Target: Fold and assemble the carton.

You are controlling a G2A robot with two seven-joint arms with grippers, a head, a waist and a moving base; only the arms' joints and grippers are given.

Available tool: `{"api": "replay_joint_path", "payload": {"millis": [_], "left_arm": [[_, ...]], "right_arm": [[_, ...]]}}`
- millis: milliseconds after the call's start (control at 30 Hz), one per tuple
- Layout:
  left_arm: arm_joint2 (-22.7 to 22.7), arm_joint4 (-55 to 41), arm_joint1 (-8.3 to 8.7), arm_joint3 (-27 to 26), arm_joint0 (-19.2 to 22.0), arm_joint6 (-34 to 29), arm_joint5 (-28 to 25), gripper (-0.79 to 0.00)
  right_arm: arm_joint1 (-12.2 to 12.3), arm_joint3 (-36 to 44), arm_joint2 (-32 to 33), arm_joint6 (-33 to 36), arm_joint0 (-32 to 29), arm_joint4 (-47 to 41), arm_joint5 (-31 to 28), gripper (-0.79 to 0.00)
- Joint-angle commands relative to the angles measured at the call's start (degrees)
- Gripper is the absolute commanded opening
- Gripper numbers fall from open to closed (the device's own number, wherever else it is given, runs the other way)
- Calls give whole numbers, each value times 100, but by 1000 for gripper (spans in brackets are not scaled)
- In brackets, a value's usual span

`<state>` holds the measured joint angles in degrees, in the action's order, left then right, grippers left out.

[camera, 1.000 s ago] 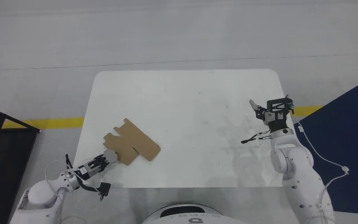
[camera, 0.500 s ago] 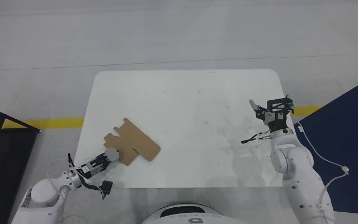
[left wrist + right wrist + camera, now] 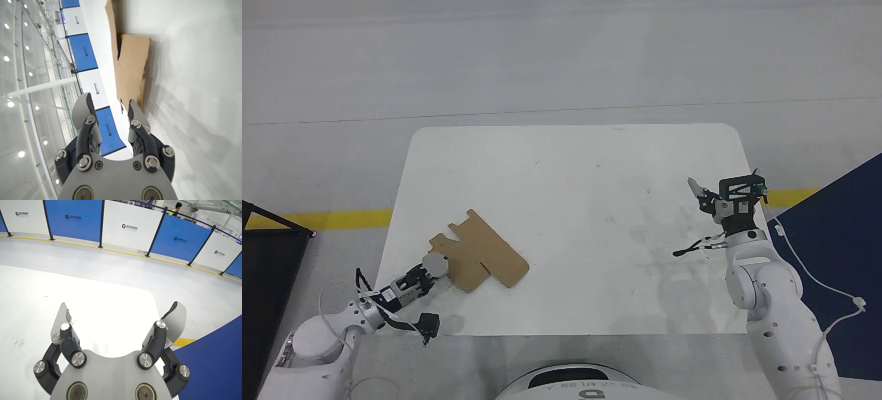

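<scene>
the flat brown cardboard carton blank (image 3: 480, 258) lies unfolded in the lower left of the top view, on the white round-cornered table (image 3: 592, 170), close to the table's left edge. the left gripper (image 3: 432, 266) sits at the carton's lower-left end. in the left wrist view its fingers (image 3: 132, 111) are spread apart with nothing between them, one tip right at the cardboard's near corner. at the right of the top view, the right gripper (image 3: 720, 178) hovers over the table's right edge, fingers splayed wide and empty.
</scene>
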<state>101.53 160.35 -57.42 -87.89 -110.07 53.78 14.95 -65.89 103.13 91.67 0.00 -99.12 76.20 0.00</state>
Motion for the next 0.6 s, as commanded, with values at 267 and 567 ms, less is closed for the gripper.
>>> {"api": "replay_joint_path", "payload": {"millis": [267,567], "left_arm": [[357,-210,72,38,-413,226,-258,-123],[-74,-101,76,40,-122,114,-518,-345]], "right_arm": [[0,0,0,0,0,0,0,0],[0,0,0,0,0,0,0,0]]}}
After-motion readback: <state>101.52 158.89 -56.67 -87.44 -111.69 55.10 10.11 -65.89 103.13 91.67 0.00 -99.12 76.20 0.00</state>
